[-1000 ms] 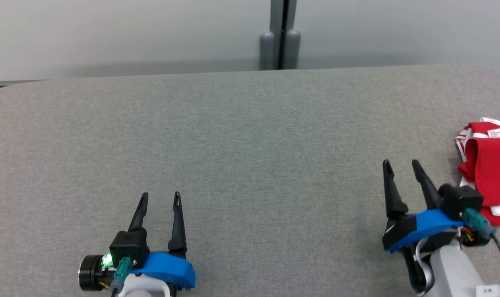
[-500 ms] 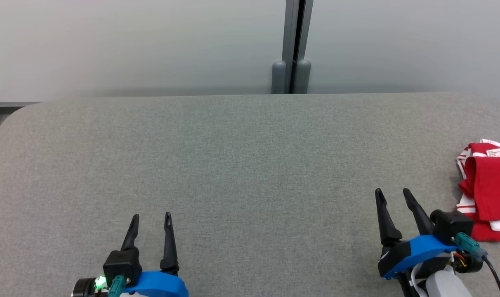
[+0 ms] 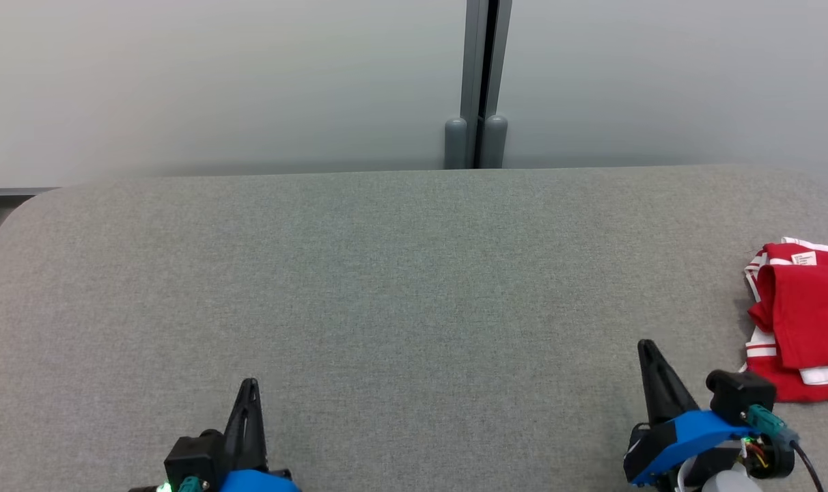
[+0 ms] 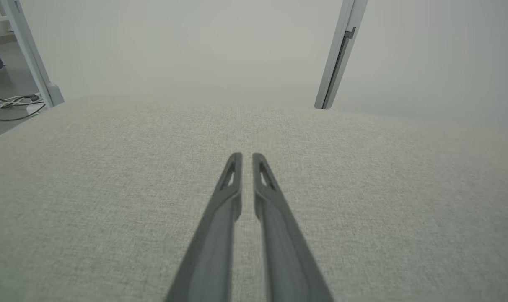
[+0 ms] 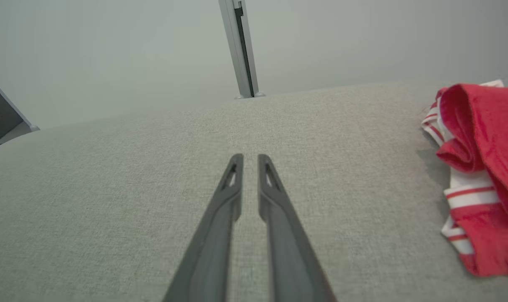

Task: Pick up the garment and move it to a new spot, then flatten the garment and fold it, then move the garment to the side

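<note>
A red garment [image 3: 800, 318] with white striped trim lies bunched and folded at the far right of the grey fabric-covered table [image 3: 414, 287]. In the right wrist view the garment [image 5: 480, 167] sits to the right of my fingers, apart from them. My right gripper [image 3: 646, 345] is low at the right, shut with nothing held, a short way left of the garment. My left gripper [image 3: 249, 384] is at the lower left, also shut and holding nothing. Each wrist view shows the fingertips [image 4: 235, 159] nearly together over bare cloth, as with the right gripper [image 5: 250, 157].
A pale wall with a grey vertical post [image 3: 479, 82] stands behind the table's far edge. The table's rounded left corner [image 3: 18, 205] drops off to the floor, where cables [image 4: 11, 107] lie.
Both grippers went from open to shut and drew back toward the bottom edge. The head camera tilted, so the whole picture shifted downward.
</note>
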Motion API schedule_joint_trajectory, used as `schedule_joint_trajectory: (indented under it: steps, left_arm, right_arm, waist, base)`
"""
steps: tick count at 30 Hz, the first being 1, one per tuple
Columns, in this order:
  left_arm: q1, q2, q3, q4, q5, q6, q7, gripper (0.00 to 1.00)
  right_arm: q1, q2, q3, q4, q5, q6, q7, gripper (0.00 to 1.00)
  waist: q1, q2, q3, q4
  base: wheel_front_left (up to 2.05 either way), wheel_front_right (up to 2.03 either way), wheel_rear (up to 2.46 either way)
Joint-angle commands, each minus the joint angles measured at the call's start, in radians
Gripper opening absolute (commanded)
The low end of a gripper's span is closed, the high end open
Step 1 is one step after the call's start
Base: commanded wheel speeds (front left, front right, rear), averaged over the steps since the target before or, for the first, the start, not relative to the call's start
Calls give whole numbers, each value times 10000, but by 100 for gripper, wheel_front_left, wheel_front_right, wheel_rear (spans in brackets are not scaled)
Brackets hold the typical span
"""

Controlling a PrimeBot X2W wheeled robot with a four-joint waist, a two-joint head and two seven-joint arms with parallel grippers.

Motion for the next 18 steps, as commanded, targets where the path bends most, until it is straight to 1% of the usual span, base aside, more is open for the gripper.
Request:
schedule_joint_trajectory:
  steps: [1, 18]
  left_arm:
    - [41, 2, 1, 90, -96, -13, 33, 0]
    - [-241, 25, 608, -157, -3213, -462, 829, 0]
  right_arm:
    - [41, 15, -23, 88, 85, 0, 51, 0]
    - [254, -2, -249, -643, 3202, 0, 867, 0]
  waist:
    - [0, 0, -2, -1]
    - [0, 0, -41, -21]
  base:
    - [0, 0, 0]
    - [0, 0, 0]
